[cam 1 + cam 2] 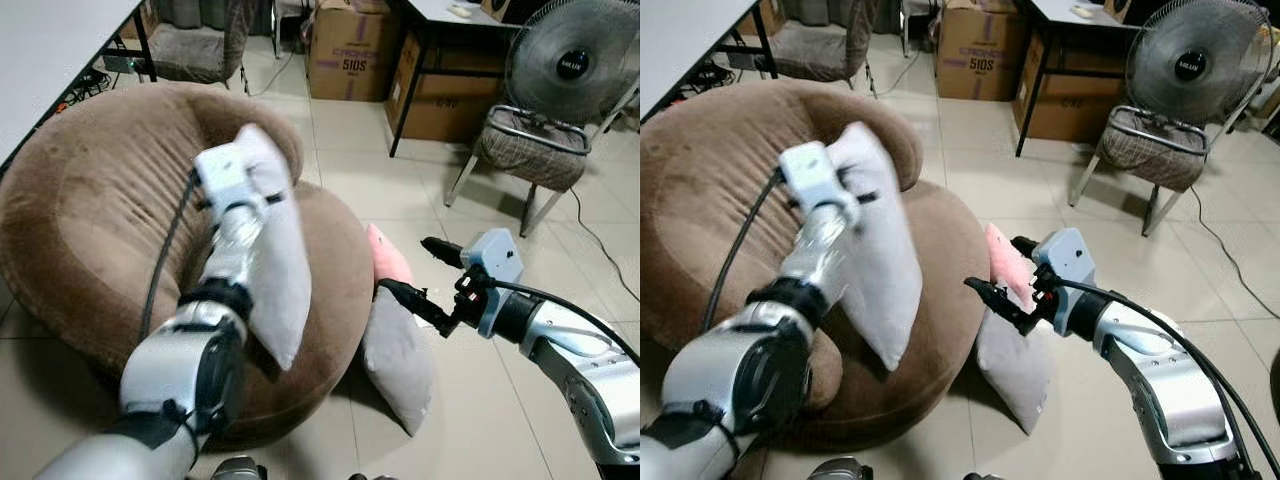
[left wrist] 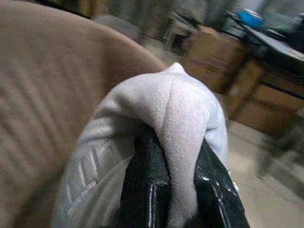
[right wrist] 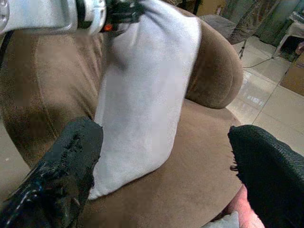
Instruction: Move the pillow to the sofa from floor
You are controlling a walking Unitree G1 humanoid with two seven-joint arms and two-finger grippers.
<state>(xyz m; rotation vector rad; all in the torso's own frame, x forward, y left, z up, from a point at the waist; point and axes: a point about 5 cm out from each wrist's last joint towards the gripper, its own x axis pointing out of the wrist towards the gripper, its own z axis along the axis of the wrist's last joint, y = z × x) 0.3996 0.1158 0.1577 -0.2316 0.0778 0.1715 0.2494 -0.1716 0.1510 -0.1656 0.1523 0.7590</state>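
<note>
A pale grey-white pillow hangs upright over the seat of the round brown sofa. My left gripper is shut on its top edge, and the fabric bulges up between the black fingers. The pillow's lower corner reaches down near the seat cushion. My right gripper stands open beside the sofa's right edge with nothing in it, just in front of a pink pillow. Below that, a grey pillow leans against the sofa on the tiled floor.
A chair with a fan on its seat is at the right rear. Cardboard boxes and a black-legged desk stand at the back. A white table is at the left, with another chair behind it.
</note>
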